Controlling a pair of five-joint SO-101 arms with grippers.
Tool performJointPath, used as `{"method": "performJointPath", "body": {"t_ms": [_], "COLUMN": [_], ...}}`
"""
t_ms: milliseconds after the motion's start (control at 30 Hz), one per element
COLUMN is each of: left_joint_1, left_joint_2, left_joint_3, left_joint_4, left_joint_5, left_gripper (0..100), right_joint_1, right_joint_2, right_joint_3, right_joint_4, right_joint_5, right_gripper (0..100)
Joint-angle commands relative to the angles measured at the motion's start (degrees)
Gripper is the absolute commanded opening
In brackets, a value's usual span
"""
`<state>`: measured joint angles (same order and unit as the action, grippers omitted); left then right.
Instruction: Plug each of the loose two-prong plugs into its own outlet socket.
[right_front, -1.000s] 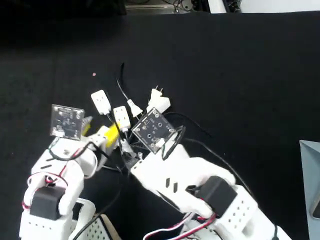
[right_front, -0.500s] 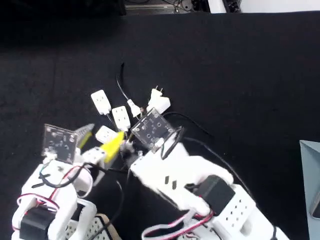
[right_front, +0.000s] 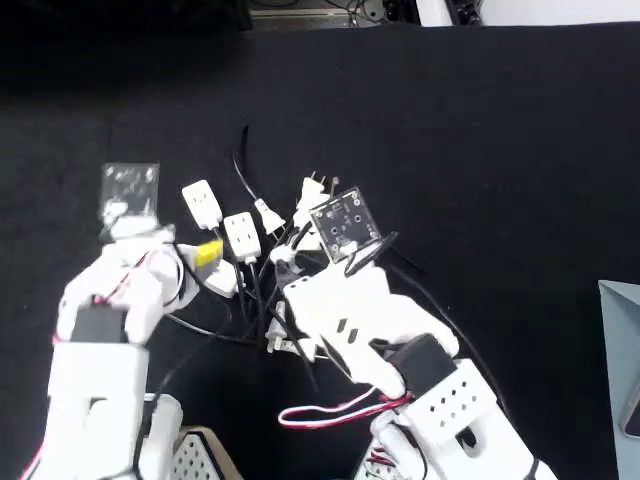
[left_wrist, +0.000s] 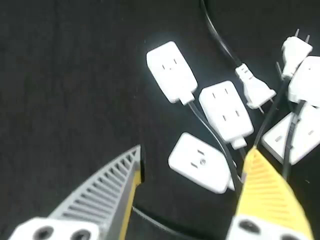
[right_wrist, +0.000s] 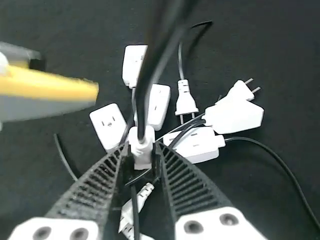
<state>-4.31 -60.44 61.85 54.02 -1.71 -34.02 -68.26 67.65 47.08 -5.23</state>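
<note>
- White plastic makes up the little heap in the middle of the black table cloth (right_front: 480, 150): sockets and two-prong plugs lie close together, their black cords crossing.
- The right gripper (right_wrist: 142, 150) is clamped on a white plug (right_wrist: 141, 140), one ribbed finger on each flank. The plug's black cord (right_wrist: 150, 75) runs up past the camera.
- I'd guess it grips the body and not the cord so that the prongs can be steered.
- That plug hangs over the heap, just beside the nearest socket (right_wrist: 109, 125), and sits in no slot yet.
- The left gripper (left_wrist: 195, 152) stands wide apart, with its grey finger on one side and its yellow finger (left_wrist: 265, 190) on the other. It straddles what looks like that same socket, and as far as I can tell touches nothing.
- To my eye it is placed there to pin the socket, so it won't slide when a plug is pushed in.
- A single socket (left_wrist: 171, 70) and a double socket (left_wrist: 226, 112) lie face up beyond, slots showing. A loose plug (left_wrist: 256, 89) rests just beside the double one.
- I can read no brand, label or print on any of the white pieces; only the slots mark the faces.
</note>
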Motion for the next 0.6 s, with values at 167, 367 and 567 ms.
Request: {"method": "performJointPath", "body": {"t_ms": [167,367,567], "left_joint_1": [5.3,7.7,10.9], "left_joint_2": [35.6,53.9,64.7], "left_joint_3": [-23.3,-34.9,-41.7], "left_joint_4": [-2.3,-2.1,-2.1], "left_joint_5": [4.8,9.1,11.2], "left_gripper": [32,32,32], "right_joint_1": [5.4,5.4,5.4], "right_joint_2": [-0.2,-0.2,-0.2], "right_joint_3": [3.8,4.4,4.4], "right_joint_4": [-6.1,-6.2,-6.0], "right_joint_5": [-0.7,-0.7,-0.7], "right_gripper": [1.2,1.2,1.2]}}
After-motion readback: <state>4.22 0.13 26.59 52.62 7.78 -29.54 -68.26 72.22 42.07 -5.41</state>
